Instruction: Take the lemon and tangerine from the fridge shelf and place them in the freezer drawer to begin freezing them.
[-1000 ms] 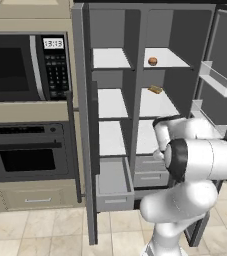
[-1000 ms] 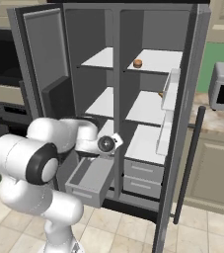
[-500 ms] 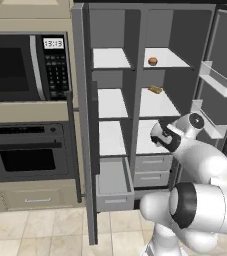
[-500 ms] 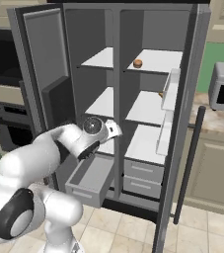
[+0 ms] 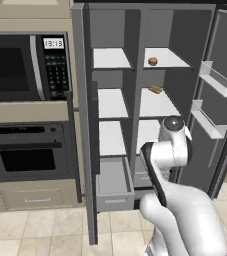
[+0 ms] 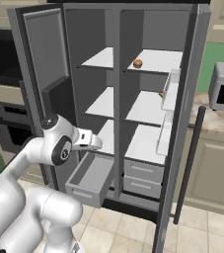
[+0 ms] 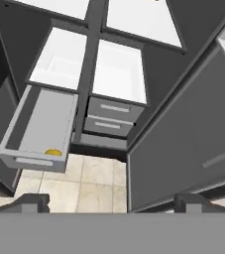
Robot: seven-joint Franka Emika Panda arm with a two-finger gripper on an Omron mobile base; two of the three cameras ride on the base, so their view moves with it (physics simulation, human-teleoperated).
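The lemon lies in the open freezer drawer, at its front edge just behind the handle. That drawer is pulled out at the fridge's lower left. On the top right shelf rests the tangerine. My gripper hangs open and empty above the drawer, looking down on it with its fingertips wide apart. In the right base view the gripper sits over the drawer's back end.
A tan-brown elongated food item lies on the second right shelf. Two shallow stacked drawers sit to the right of the freezer drawer. Both fridge doors stand open, the right one carrying shelves. Microwave and oven are on the left.
The arm has swung up and back from low by the drawer, so the hand now sits higher above it. The fruit on the shelves has not moved.
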